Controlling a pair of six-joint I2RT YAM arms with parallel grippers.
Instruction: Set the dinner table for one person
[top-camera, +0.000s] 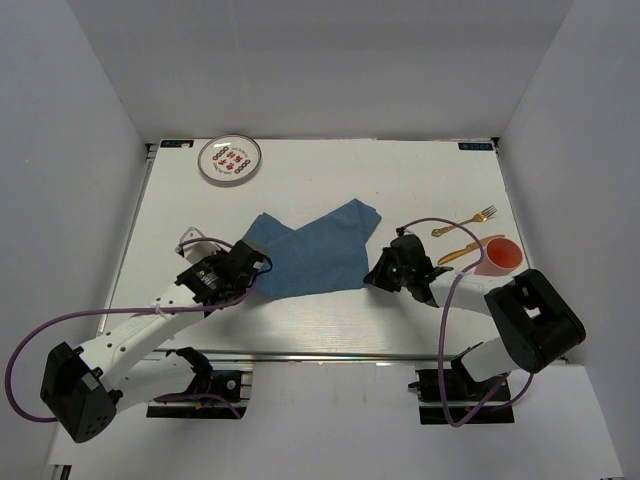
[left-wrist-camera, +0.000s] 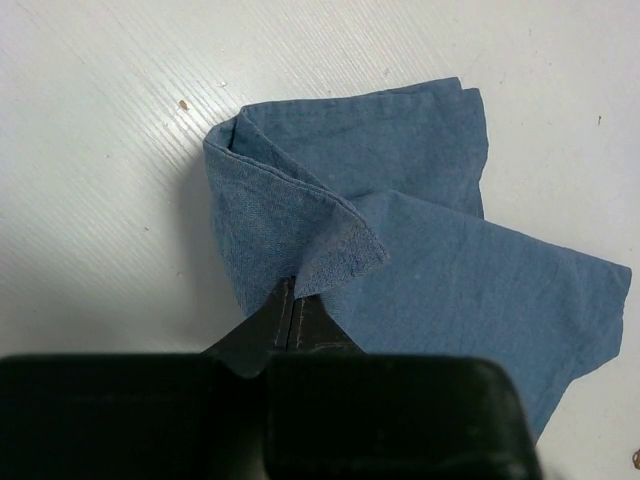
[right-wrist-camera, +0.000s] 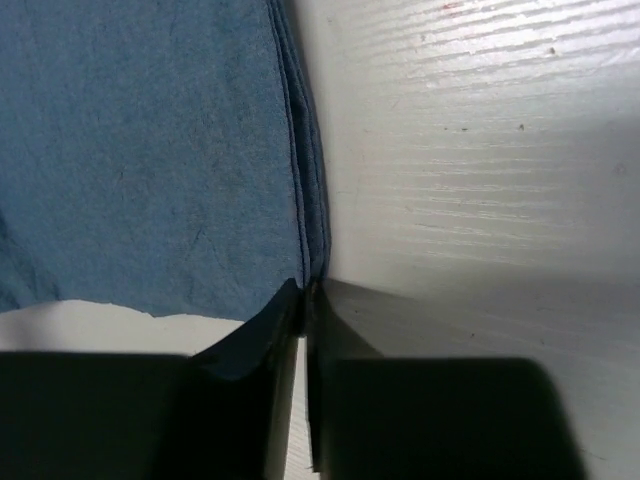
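Observation:
A blue cloth placemat lies crumpled and partly folded in the middle of the white dinner table. My left gripper is shut on the cloth's near left corner. In the left wrist view the shut gripper pinches a raised fold of the placemat. My right gripper is shut on the cloth's near right edge. In the right wrist view the gripper pinches the layered hem of the placemat.
A white plate with a red pattern sits at the far left. A gold fork, a gold knife and a red cup lie at the right, close to the right arm. A metal rail runs along the table's near edge.

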